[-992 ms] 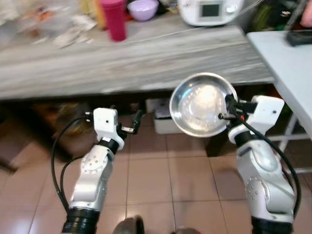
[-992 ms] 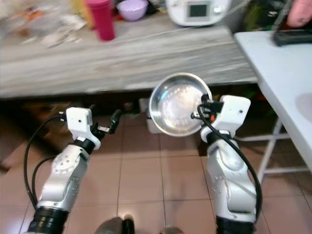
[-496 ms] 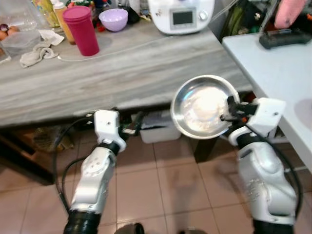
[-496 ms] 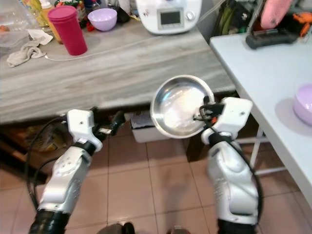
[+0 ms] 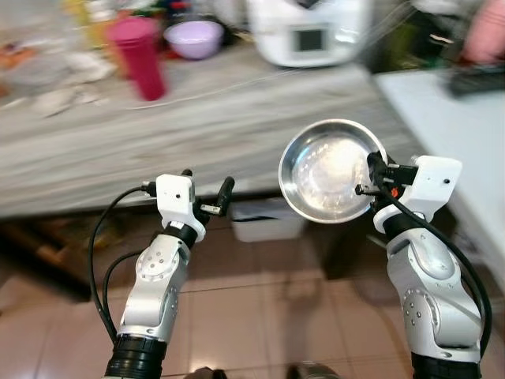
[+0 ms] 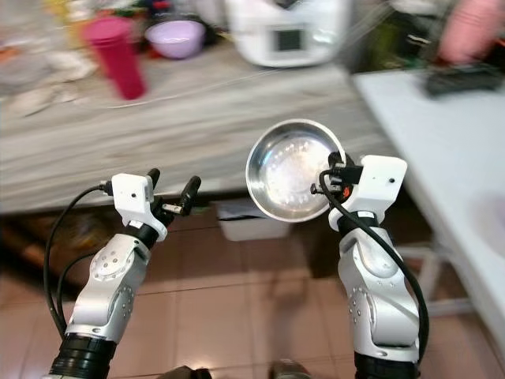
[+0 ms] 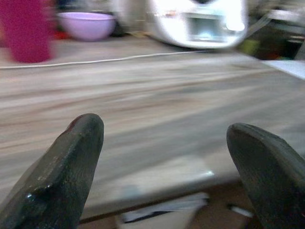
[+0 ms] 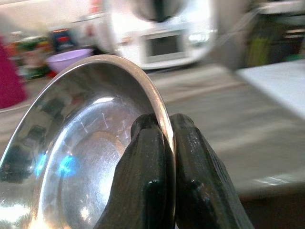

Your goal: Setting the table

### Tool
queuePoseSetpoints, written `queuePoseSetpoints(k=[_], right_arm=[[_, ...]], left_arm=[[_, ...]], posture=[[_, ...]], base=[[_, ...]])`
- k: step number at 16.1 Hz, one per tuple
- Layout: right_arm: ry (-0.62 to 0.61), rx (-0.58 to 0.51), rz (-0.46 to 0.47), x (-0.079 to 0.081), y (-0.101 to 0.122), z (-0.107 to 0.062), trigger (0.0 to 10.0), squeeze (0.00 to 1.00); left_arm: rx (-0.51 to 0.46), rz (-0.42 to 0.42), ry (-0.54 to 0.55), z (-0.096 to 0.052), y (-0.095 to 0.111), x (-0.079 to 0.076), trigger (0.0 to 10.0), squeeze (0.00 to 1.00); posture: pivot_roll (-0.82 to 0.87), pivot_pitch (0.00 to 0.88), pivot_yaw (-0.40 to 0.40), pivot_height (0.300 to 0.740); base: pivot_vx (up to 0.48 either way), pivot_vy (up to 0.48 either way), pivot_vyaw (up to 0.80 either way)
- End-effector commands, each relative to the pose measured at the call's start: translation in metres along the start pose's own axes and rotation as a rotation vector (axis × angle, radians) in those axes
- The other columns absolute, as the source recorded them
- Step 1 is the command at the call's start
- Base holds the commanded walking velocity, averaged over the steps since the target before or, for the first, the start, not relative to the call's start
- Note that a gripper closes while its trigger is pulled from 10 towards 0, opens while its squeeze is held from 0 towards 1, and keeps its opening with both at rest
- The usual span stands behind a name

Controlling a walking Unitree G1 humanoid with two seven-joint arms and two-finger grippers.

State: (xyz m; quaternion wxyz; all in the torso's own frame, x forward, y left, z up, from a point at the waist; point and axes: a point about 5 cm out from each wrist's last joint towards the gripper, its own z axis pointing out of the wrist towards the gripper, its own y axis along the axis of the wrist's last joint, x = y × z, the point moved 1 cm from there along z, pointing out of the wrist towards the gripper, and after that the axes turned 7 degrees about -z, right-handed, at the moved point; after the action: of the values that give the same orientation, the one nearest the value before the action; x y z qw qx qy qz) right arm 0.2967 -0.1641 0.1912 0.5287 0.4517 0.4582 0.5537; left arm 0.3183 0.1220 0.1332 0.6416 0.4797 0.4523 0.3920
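Note:
A shiny steel bowl [image 5: 330, 169] hangs in the air in front of the wooden counter [image 5: 197, 126], tilted so its hollow faces me. My right gripper [image 5: 371, 175] is shut on the bowl's rim [image 8: 159, 109], one finger on each side of it. My left gripper [image 5: 207, 189] is held up at the left, open and with nothing between its fingers [image 7: 71, 157]. Both are in front of the counter's near edge, above the tiled floor.
On the counter stand a magenta tumbler [image 5: 140, 55], a lilac bowl [image 5: 194, 37], a white kitchen appliance [image 5: 308, 31] and a white cable [image 5: 221, 87]. A white table [image 5: 465, 118] is at the right with a dark object [image 5: 477, 79] on it. A white box [image 5: 268, 219] sits under the counter.
The whole picture has shifted and blurred, so the camera moved; the counter sits lower and nearer than a second ago. Both arms keep their pose, bowl still held.

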Motion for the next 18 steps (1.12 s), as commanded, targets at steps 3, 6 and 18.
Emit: queuePoseSetpoints(k=[3, 6, 18], right_arm=[[0.026, -0.032, 0.02, 0.008, 0.007, 0.001, 10.0, 0.0], [0.004, -0.021, 0.03, 0.006, 0.007, 0.002, 10.0, 0.0], [0.045, 0.02, -0.106, -0.001, -0.003, 0.011, 10.0, 0.0]], left_arm=[[0.005, 0.01, 0.025, -0.005, -0.001, 0.008, 10.0, 0.0], [0.004, 0.01, 0.023, -0.004, 0.0, 0.008, 10.0, 0.0], [0.029, 0.184, 0.07, -0.043, 0.007, 0.055, 10.0, 0.0]], posture=[[-0.25, 0.179, 0.051, 0.74], [-0.25, 0.179, 0.051, 0.74], [-0.23, 0.182, 0.051, 0.74]], base=[[0.384, 0.0, 0.23], [0.384, 0.0, 0.0], [0.06, 0.0, 0.0]])
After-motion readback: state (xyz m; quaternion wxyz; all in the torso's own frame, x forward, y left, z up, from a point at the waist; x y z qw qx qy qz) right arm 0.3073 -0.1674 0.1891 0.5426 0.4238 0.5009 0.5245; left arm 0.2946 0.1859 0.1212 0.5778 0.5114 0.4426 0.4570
